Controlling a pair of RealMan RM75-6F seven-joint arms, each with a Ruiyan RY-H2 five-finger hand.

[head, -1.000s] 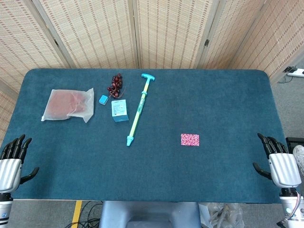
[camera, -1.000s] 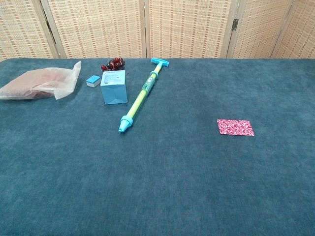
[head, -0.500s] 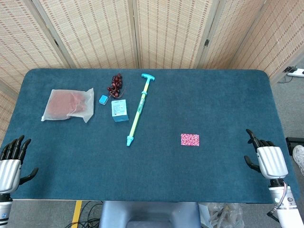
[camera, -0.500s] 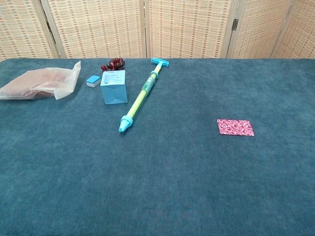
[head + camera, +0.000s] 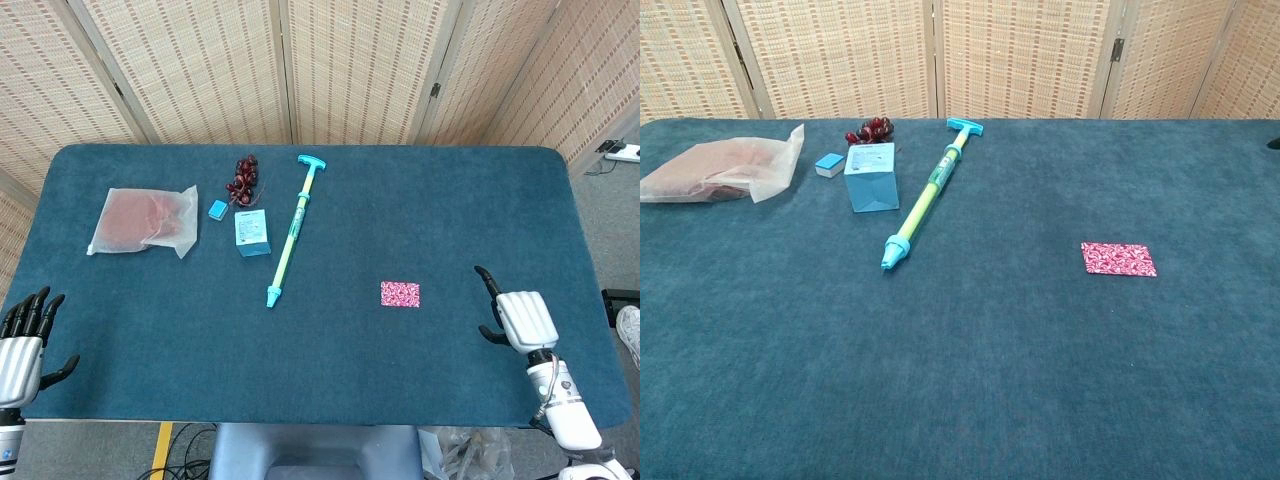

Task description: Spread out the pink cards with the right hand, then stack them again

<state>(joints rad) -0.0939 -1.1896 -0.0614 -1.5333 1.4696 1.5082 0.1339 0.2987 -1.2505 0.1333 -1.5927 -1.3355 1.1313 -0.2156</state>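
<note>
Pink cards [image 5: 400,294] stacked flat on the teal tabletop [image 5: 420,210], right of centre in the head view, untouched. Right robot hand [image 5: 518,316] now in over the lower-right tabletop, nearer the cards than a second ago, fingers apart and empty. Spreading not yet begun. Left robot hand [image 5: 22,340] idle at lower left, open, empty

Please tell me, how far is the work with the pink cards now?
Nothing is done yet: the cards lie in one neat stack, untouched. The right hand is over the table beside them, not touching and holding nothing. The left hand rests at the edge. Spreading and restacking are both left.
</note>
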